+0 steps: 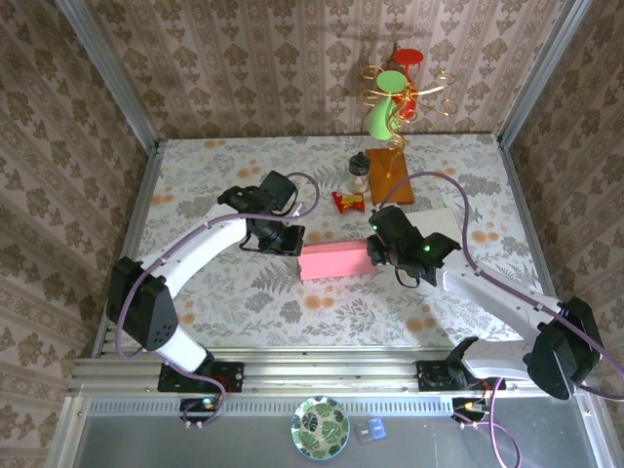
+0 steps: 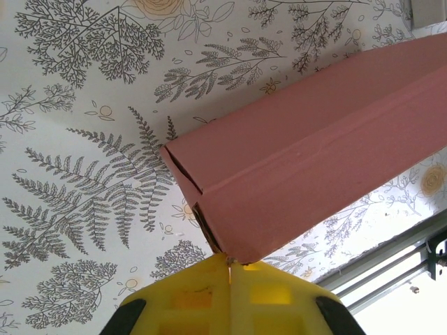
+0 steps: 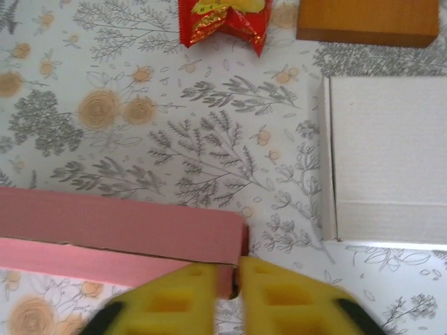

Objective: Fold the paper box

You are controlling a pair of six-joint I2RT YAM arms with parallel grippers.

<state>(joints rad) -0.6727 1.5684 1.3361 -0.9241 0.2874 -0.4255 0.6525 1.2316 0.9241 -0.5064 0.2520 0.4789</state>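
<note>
The paper box [image 1: 334, 260] is held up lengthwise above the middle of the table, pink face up. My left gripper [image 1: 285, 241] is at its left end. In the left wrist view the yellow fingers [image 2: 188, 300] are pressed together, and the tip of the gripper [image 2: 230, 264] touches the lower corner of the box [image 2: 314, 153]. I cannot tell whether a sliver of card is pinched. My right gripper [image 1: 378, 252] is at the right end. Its jaws [image 3: 237, 269] stand slightly apart, with the box's [image 3: 119, 227] pink end wall in the narrow gap.
A flat white box [image 1: 439, 222] [image 3: 387, 153] lies just right of the pink box. Behind it stand an orange wooden block [image 1: 390, 175] [image 3: 367, 21], a red snack packet [image 1: 347, 202] [image 3: 223, 17], a small bottle [image 1: 360, 173] and a wire stand [image 1: 395, 97]. Patterned walls enclose the table.
</note>
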